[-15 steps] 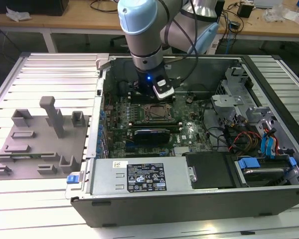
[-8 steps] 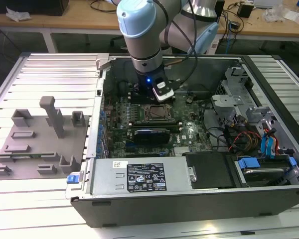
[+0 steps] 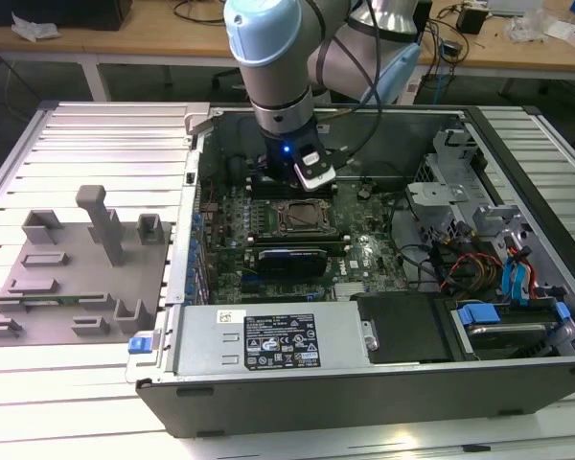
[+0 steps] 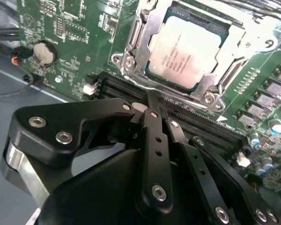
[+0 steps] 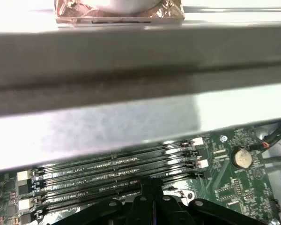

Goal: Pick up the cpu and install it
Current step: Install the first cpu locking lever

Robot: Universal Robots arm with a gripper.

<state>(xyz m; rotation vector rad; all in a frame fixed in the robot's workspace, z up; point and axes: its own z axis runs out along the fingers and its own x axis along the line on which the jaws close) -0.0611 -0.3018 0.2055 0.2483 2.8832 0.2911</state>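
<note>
Silver cpu [image 4: 187, 51] seated in socket frame [image 4: 131, 61] | memory slots [image 5: 117, 176] beside hand [image 4: 152, 112]

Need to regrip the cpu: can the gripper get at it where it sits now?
Probably yes. The cpu lies face up in the socket, nothing covering it, and the gripper sits shut beside it over the memory slots.

Fine print on the cpu [image 4: 187, 51] lid in the second wrist view, too small for me to read. White silkscreen beside the memory slots [image 5: 117, 173] in the first wrist view, illegible. Labels on the power supply [image 3: 278, 340] in the exterior view, unreadable.
</note>
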